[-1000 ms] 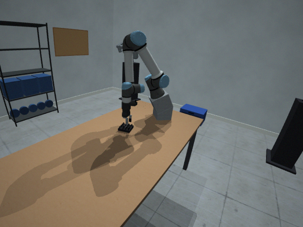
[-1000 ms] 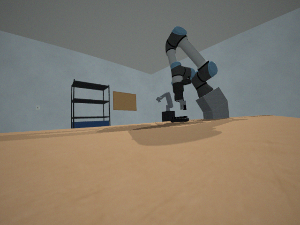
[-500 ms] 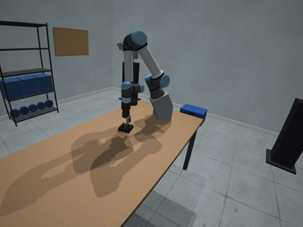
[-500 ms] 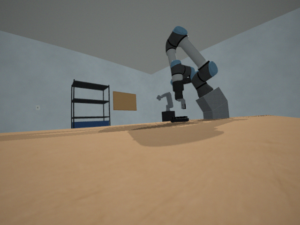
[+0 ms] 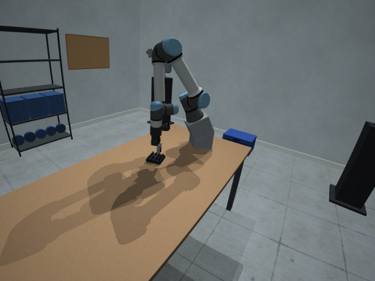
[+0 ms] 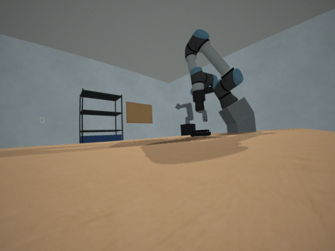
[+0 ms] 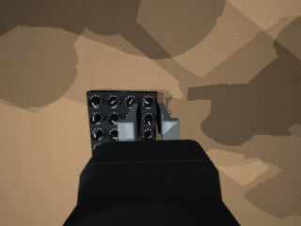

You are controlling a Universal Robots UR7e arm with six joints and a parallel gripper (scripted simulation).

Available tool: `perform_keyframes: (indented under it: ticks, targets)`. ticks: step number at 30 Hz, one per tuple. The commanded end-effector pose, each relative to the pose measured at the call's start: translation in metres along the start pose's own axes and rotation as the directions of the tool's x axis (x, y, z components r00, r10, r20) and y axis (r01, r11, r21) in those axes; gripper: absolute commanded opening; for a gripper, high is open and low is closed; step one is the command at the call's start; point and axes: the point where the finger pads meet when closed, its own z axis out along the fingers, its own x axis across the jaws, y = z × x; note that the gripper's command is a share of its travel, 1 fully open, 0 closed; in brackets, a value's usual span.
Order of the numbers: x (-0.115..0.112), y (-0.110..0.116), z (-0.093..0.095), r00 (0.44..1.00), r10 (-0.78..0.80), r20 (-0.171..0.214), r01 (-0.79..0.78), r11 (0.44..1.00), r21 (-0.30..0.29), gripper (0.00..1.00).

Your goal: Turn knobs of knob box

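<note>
The knob box (image 5: 154, 157) (image 6: 200, 133) (image 7: 104, 93) is a small black square with rows of white-lined knobs, standing flat on the tan table (image 5: 91, 229) near the arm's base. My gripper (image 5: 158, 148) (image 6: 204, 118) (image 7: 149, 112) hangs straight down a short way above the box, clear of the knobs. Its two grey fingers stand partly closed with a gap between them and hold nothing. In the wrist view they frame the box's right-hand column of knobs, around the second row from the top. The printed names are too small to read. My wrist hides the box's lower rows.
The arm's grey pedestal (image 5: 200, 133) stands just behind the box. A blue case (image 5: 239, 137) lies at the table's far corner. A small grey arm on a black block (image 6: 187, 126) shows behind the box. A shelf rack (image 5: 33, 91) and a black stand (image 5: 354, 172) are off the table.
</note>
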Motion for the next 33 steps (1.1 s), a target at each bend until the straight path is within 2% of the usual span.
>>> perform_keyframes:
  ticks: [1, 33]
  targets:
    - [0.0003, 0.0002, -0.0003, 1.000, 0.000, -0.001, 0.000, 1.000, -0.001, 0.46]
    - [0.0003, 0.0002, 0.0042, 1.000, 0.000, -0.001, 0.000, 1.000, -0.001, 0.46]
